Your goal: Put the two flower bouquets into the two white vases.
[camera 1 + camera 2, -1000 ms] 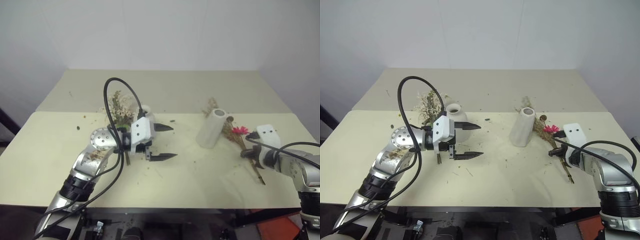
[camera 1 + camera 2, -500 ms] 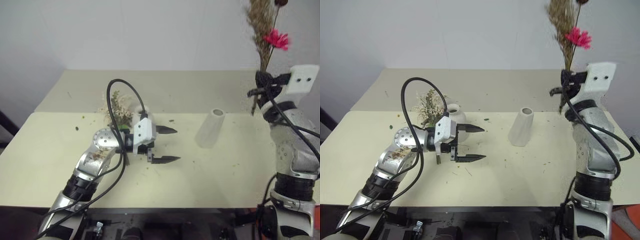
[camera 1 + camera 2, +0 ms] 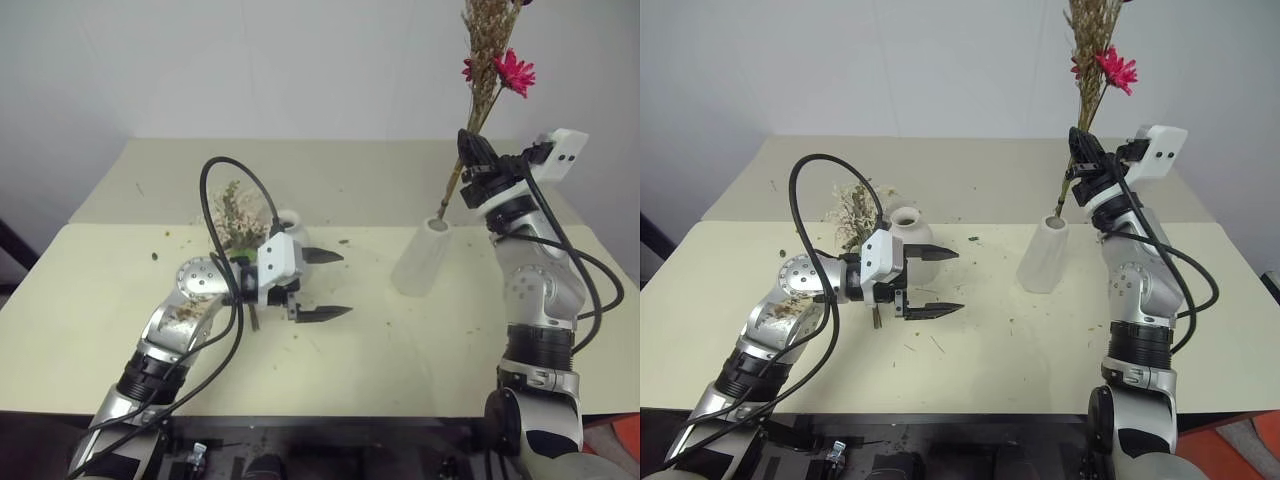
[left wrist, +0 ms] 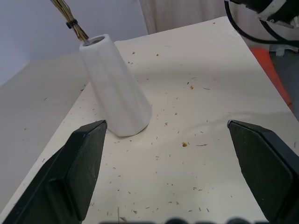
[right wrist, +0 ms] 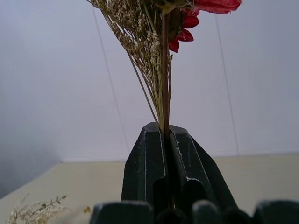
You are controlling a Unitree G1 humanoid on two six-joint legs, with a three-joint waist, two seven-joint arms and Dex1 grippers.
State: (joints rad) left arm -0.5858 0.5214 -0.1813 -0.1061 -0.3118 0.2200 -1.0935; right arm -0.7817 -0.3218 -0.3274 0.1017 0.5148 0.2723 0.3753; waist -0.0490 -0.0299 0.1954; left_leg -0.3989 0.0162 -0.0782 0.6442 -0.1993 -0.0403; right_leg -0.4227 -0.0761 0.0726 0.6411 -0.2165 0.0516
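Both arms are silver-grey metal with dark ribbed bands at the joints, and a black cable loops above the left hand (image 3: pixel 318 285). Each hand has two black pointed fingers on a white block; the right hand (image 3: pixel 476 158) has a white housing with two dark holes.

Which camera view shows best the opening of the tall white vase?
The left wrist view: the tall white vase shows whole and near, its opening tilted toward the camera, with the dried bouquet's stems at its rim. Both eye views show it smaller, from the side.
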